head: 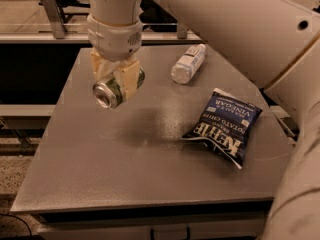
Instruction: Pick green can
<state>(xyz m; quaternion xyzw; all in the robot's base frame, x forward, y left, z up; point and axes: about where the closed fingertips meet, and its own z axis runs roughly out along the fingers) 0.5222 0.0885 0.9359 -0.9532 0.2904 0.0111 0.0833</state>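
Note:
The green can lies on its side between the fingers of my gripper, its silver end facing the camera. The gripper is shut on the can and holds it clear of the grey table, over the table's left half. A faint shadow lies on the table below and to the right of the can. My pale arm runs up and to the right across the view.
A clear plastic water bottle with a pale label lies on its side at the back of the table. A dark blue chip bag lies on the right. The table's left edge is close to the gripper.

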